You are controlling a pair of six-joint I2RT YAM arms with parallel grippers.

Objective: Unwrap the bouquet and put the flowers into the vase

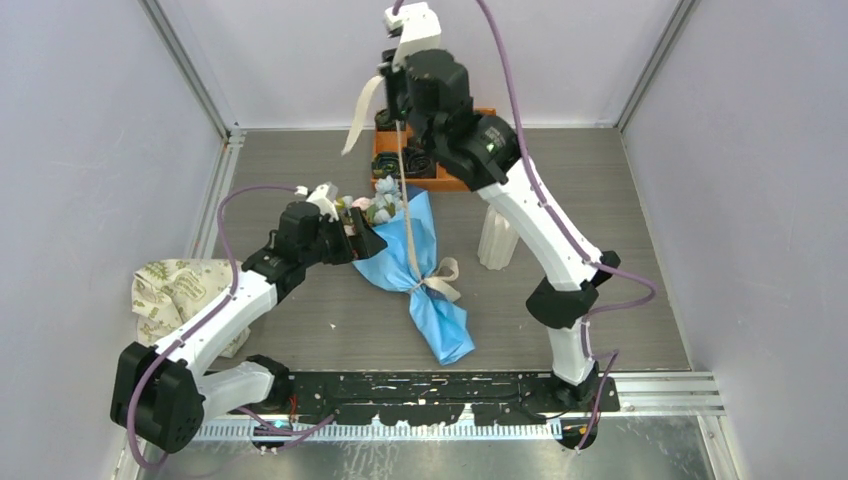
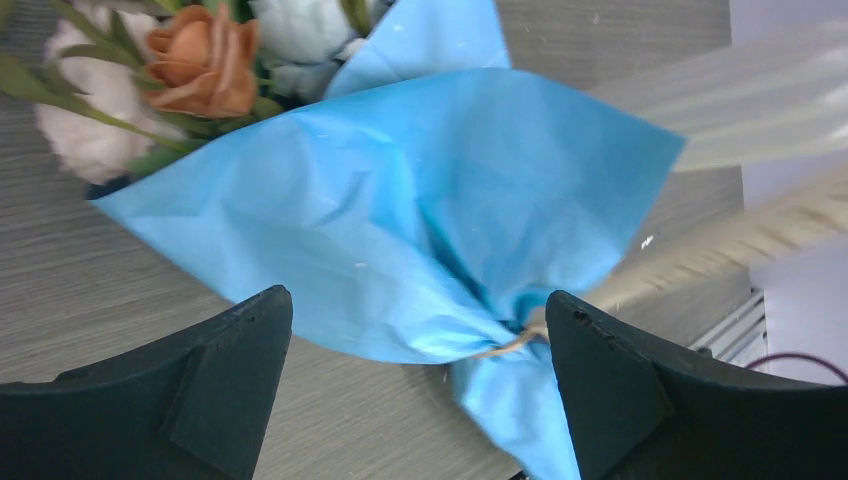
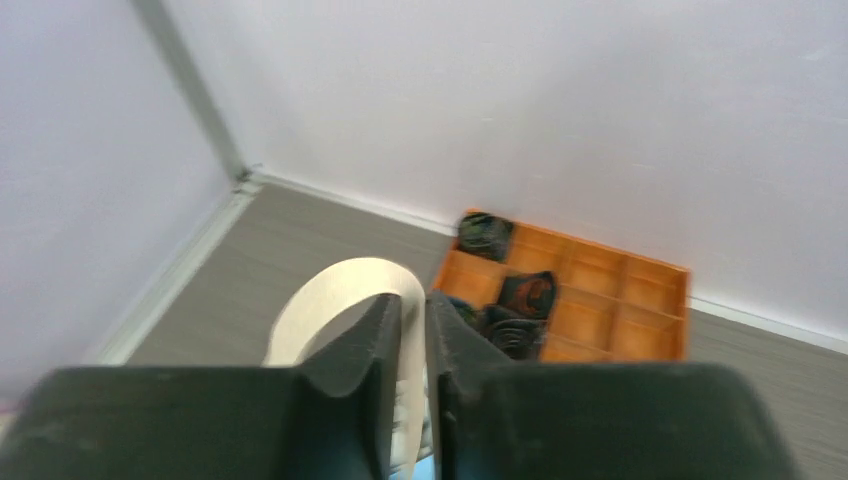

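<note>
— How much is done?
— Only the ribbon is gripped, in the narrow right pincer. Beneath the wide left pincer the bouquet is found wrapped on the table; beyond it, the vase is judged unfilled.

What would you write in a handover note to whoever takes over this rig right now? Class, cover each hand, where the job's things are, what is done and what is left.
Left hand: open, low over the bouquet's blue paper.
Right hand: raised high at the far side, shut on the beige ribbon, pulled taut.
Bouquet lies on the table, flowers toward the far side; white vase stands to its right, no flowers in it.
Done: ribbon end pulled up.
Left: ribbon not yet off the paper's waist; unwrap, then put flowers in the vase.
</note>
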